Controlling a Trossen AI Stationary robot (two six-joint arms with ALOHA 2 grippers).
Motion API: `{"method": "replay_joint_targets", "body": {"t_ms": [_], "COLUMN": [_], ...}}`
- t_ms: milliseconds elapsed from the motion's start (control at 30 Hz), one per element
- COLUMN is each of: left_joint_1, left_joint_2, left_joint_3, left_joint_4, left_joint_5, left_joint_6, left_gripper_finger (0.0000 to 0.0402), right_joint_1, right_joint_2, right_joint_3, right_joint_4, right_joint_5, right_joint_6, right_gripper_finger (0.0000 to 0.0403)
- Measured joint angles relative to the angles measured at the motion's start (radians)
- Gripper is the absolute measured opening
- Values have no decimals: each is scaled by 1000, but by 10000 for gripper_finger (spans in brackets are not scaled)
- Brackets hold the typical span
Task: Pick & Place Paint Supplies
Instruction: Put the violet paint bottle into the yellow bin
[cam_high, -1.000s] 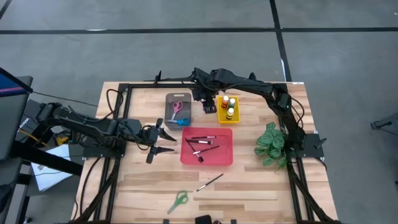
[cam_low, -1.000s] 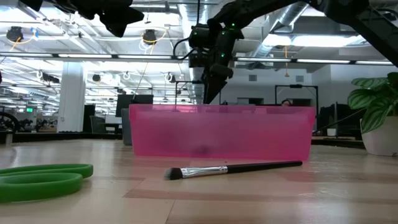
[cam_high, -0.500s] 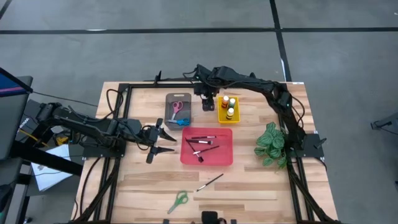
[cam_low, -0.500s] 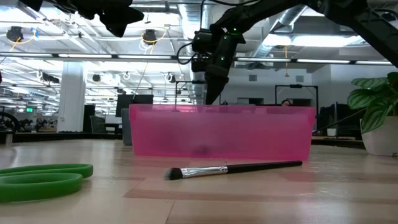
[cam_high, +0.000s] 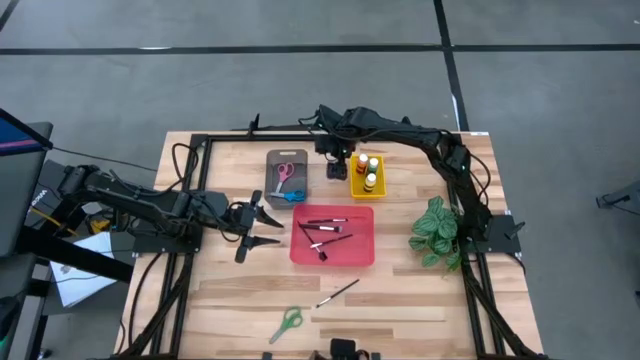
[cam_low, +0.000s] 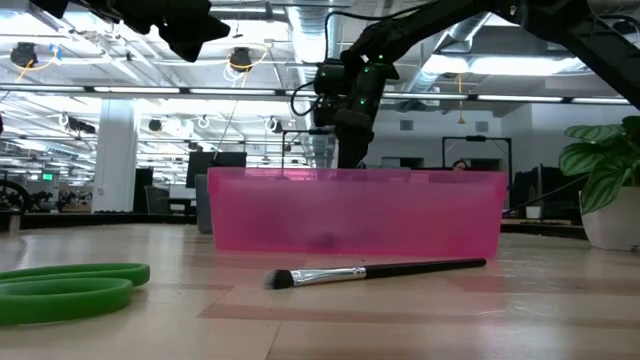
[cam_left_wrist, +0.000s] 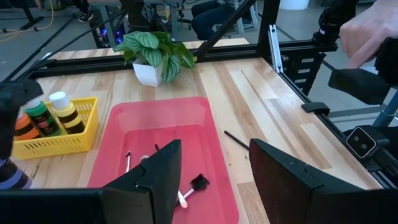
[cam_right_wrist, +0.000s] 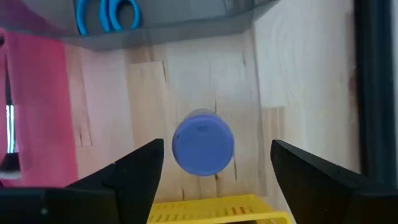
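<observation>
A purple-capped paint bottle (cam_right_wrist: 203, 142) stands upright on the wood between the grey tray (cam_right_wrist: 186, 28) and the yellow tray (cam_right_wrist: 211, 210). My right gripper (cam_right_wrist: 216, 147) hangs open above it, pointing steeply down, with one finger on either side of the cap and a gap to each. In the high view the right gripper (cam_high: 338, 168) hides the bottle. My left gripper (cam_high: 268, 228) waits open, left of the red tray (cam_high: 332, 256), touching nothing. A loose brush (cam_high: 338, 292) and green scissors (cam_high: 287, 322) lie near the front edge.
The red tray holds several brushes (cam_high: 322, 230). The grey tray holds pink scissors (cam_high: 284, 171) and blue scissors (cam_high: 291, 195). The yellow tray (cam_high: 366, 190) carries several bottles (cam_high: 371, 170). A potted plant (cam_high: 437, 230) stands at the right. Black frame rails border the table.
My right gripper has shifted a little toward the table's right, nearer the yellow tray, has sunk slightly and has rolled about its own axis. Nothing on the table has moved.
</observation>
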Motion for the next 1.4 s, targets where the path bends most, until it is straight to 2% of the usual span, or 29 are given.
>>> {"method": "replay_joint_targets", "body": {"t_ms": [600,733,1100,1400], "left_joint_1": [0,0,1,3], "left_joint_2": [0,0,0,0], "left_joint_3": [0,0,0,0], "left_joint_4": [0,0,0,0], "left_joint_5": [-1,-1,-1,-1], "left_joint_6": [0,0,2,3], "left_gripper_finger": [181,181,181,181], "right_joint_1": [-26,-48,-72,-71], "right_joint_2": [1,1,1,1], "right_joint_3": [-162,-176,-190,-190], "right_joint_4": [158,180,248,269], "right_joint_5": [-49,-99,-154,-154], "right_joint_6": [-14,-10,-7,-17], "right_gripper_finger": [292,292,292,261]}}
